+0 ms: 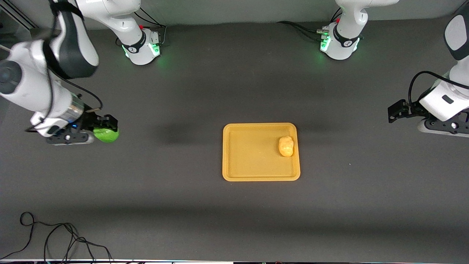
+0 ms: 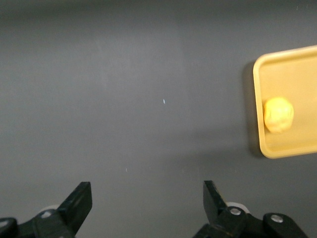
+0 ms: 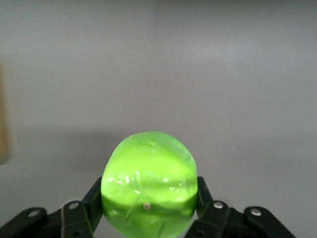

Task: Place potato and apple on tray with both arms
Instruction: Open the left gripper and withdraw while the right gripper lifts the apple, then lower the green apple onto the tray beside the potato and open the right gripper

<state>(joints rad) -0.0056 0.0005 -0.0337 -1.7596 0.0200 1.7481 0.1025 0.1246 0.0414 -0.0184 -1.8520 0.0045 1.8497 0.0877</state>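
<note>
- My right gripper pinches the apple; my two fingers press on its two sides, and the green ball fills the space between them.
- This gripper with the apple is over the bare table at the right arm's end, well apart from the tray.
- The tray lies flat near the middle of the table, with its low rim all around.
- The potato lies in the tray, close to the rim on the side toward the left arm's end.
- My left gripper is over the table at the left arm's end, well apart from the tray.
- Its fingers are spread wide and they hold nothing; between them I see only the dark table surface.
- In my left wrist view the potato and two corners of the tray are visible, well apart from my fingertips.
</note>
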